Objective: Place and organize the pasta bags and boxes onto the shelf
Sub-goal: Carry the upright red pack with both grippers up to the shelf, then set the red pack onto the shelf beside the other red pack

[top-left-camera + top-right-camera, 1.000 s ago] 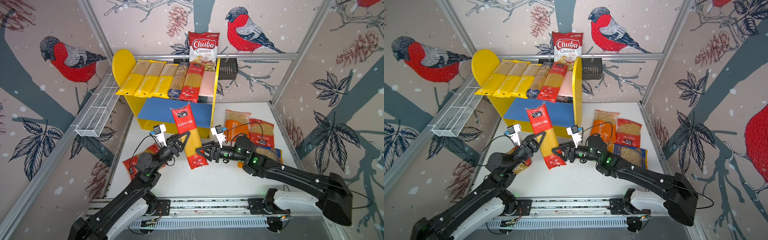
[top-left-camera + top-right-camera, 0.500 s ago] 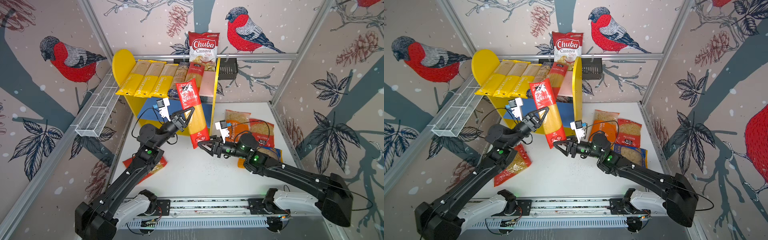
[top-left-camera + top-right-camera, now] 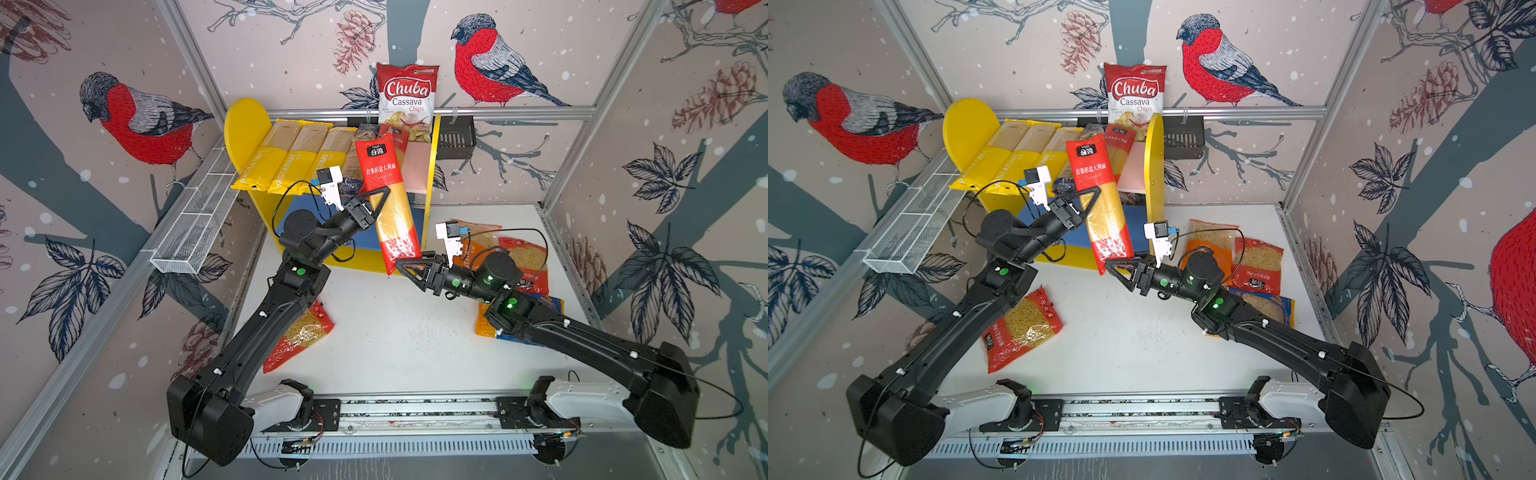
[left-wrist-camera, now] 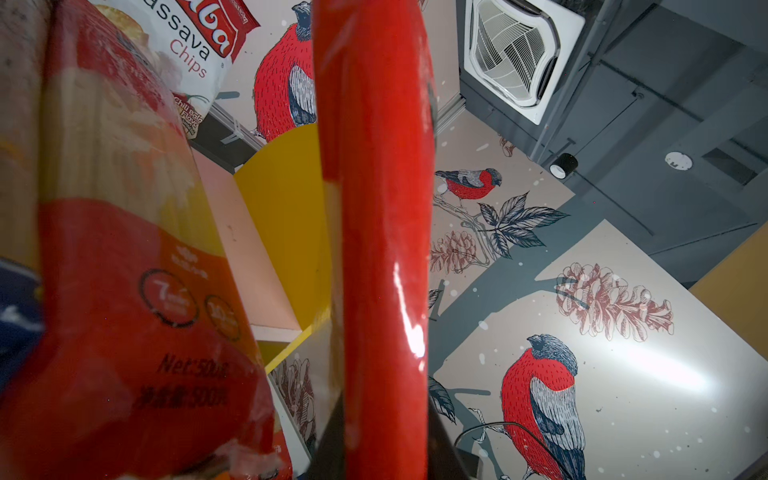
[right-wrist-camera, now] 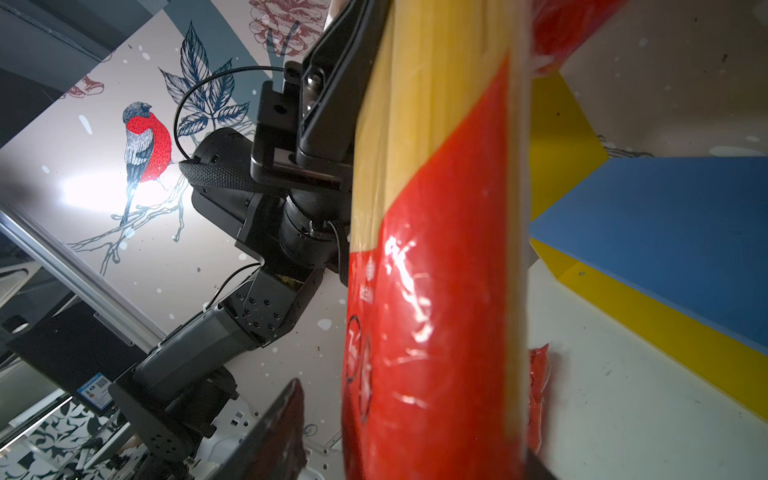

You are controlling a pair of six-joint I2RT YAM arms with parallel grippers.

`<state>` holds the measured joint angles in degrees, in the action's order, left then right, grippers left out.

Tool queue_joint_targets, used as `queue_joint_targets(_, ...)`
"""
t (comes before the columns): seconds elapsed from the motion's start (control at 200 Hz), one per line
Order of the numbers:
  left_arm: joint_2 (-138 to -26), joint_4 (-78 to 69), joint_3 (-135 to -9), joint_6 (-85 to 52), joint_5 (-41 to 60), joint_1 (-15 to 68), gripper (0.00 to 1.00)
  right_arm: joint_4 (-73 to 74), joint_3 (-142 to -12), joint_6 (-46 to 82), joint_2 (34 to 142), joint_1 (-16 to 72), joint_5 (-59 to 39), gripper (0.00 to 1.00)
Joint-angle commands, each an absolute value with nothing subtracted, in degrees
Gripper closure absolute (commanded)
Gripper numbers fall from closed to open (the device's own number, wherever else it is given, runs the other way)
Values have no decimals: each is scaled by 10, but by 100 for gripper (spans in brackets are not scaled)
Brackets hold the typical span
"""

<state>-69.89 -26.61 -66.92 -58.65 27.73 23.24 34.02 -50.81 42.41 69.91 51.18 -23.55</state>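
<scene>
My left gripper [image 3: 376, 199] is shut on the middle of a long red spaghetti pack [image 3: 388, 199], held steeply upright in front of the shelf [image 3: 245, 124]. The pack's top leans over the pink upper board [image 3: 415, 166]. My right gripper [image 3: 409, 268] is open, its fingers [image 5: 274, 432] on either side of the pack's lower end [image 5: 432, 332], with a gap on one side. Three yellow packs [image 3: 291, 153], a blue-labelled one [image 3: 353, 166] and a red one [image 4: 124, 291] lie on the upper board. On the table lie a red bag [image 3: 299, 336], an orange bag [image 3: 478, 245], a second red bag [image 3: 523, 257] and a blue-orange bag [image 3: 540, 307].
A Chuba chips bag [image 3: 407, 95] hangs on the back wall beside a black slotted basket [image 3: 455, 137]. A white wire basket [image 3: 195, 224] runs along the left wall. The shelf's right yellow panel [image 3: 432, 166] stands close to the held pack. The blue lower board [image 3: 299, 216] is partly hidden.
My left gripper has lifted the red spaghetti pack higher in front of the shelf and turned it more upright. My right gripper followed and now stands under its lower end.
</scene>
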Motion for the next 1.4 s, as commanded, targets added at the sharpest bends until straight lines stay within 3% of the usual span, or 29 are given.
queue_joint_targets(0.0, -704, -312, -688, -603, 299, 229, 94, 368, -511, 433, 703, 505, -184, 39)
queue_joint_targets(0.215, -729, -315, -710, -620, 320, 226, 94, 417, -516, 458, 715, 502, -195, 43)
queue_joint_targets(0.405, -749, -286, -739, -602, 312, 224, 88, 428, -551, 471, 738, 499, -200, 67)
queue_joint_targets(0.575, -775, -259, -785, -587, 314, 220, 66, 464, -581, 520, 753, 499, -162, 80)
queue_joint_targets(0.75, -773, -223, -803, -561, 297, 200, 52, 465, -617, 553, 761, 499, -98, 87)
queue_joint_targets(0.981, -730, -184, -770, -519, 263, 180, 42, 391, -700, 584, 789, 494, -34, 92)
queue_joint_targets(1.126, -694, -173, -741, -496, 252, 178, 41, 277, -785, 594, 823, 496, 10, 100)
queue_joint_targets(1.391, -585, -121, -636, -430, 183, 178, 39, 104, -908, 616, 865, 497, 95, 100)
